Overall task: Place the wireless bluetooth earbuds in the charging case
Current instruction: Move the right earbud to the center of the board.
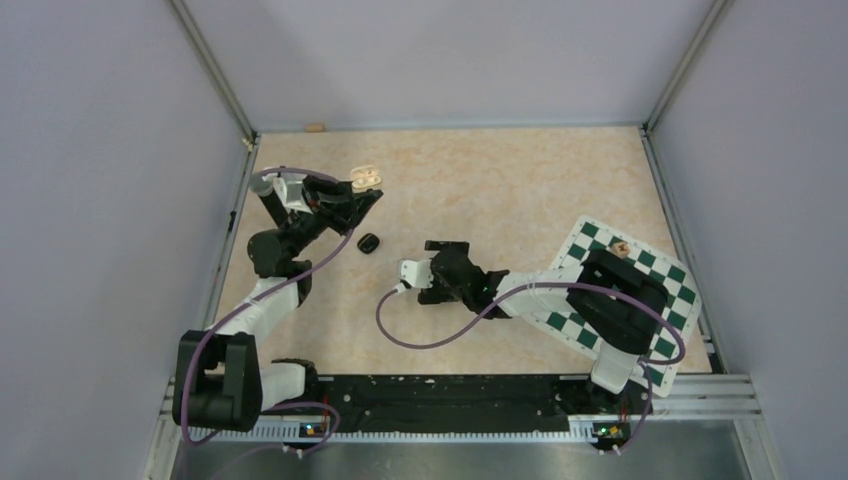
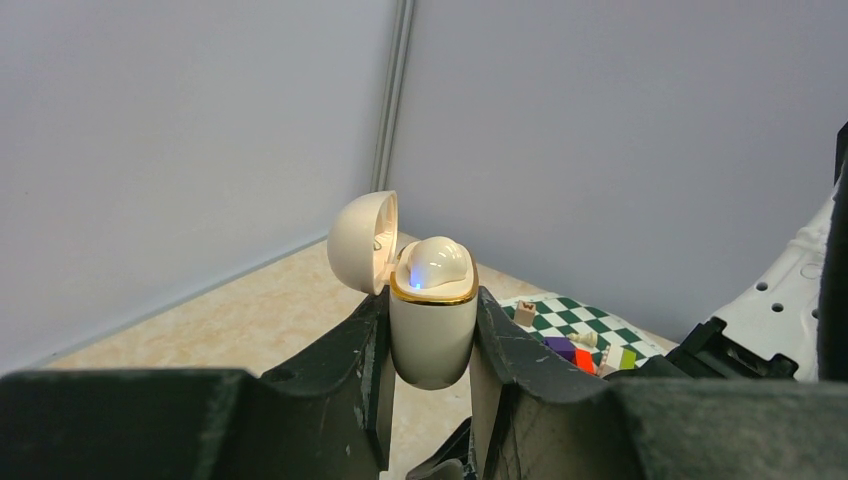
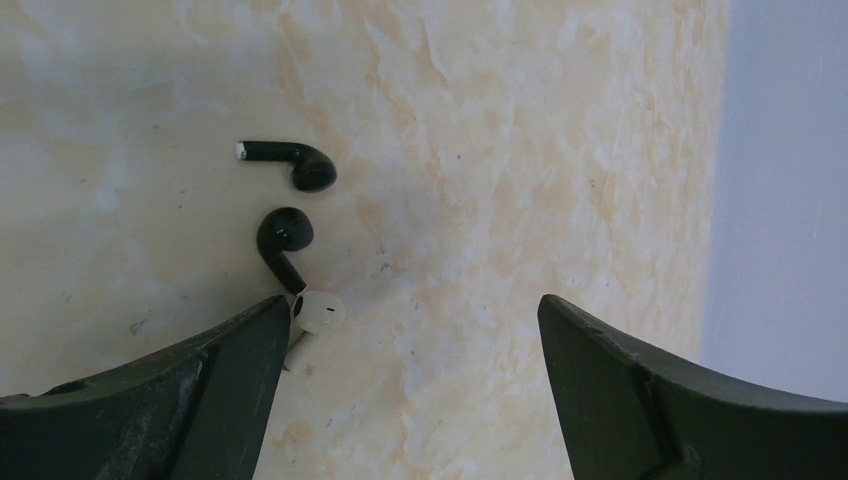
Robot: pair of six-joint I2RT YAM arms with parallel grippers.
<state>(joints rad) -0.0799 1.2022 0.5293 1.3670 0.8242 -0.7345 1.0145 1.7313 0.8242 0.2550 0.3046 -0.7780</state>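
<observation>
Two black earbuds (image 3: 290, 165) (image 3: 283, 240) lie on the table in the right wrist view, with a white earbud (image 3: 320, 310) beside them, touching my left finger's tip. My right gripper (image 3: 410, 305) is open just above the table, the buds to its left; it shows in the top view (image 1: 437, 270). The black charging case (image 1: 368, 242) lies on the table between the arms. My left gripper (image 2: 430, 310) is shut on a cream case (image 2: 432, 330) with a gold rim, lid open, one white bud inside and a blue light lit. It holds it above the table (image 1: 367, 178).
A green-and-white checkered mat (image 1: 668, 285) lies at the right under the right arm, with small coloured blocks and a chess piece (image 2: 585, 350). A small wooden block (image 1: 316, 127) sits at the back wall. Grey walls close in the table on three sides.
</observation>
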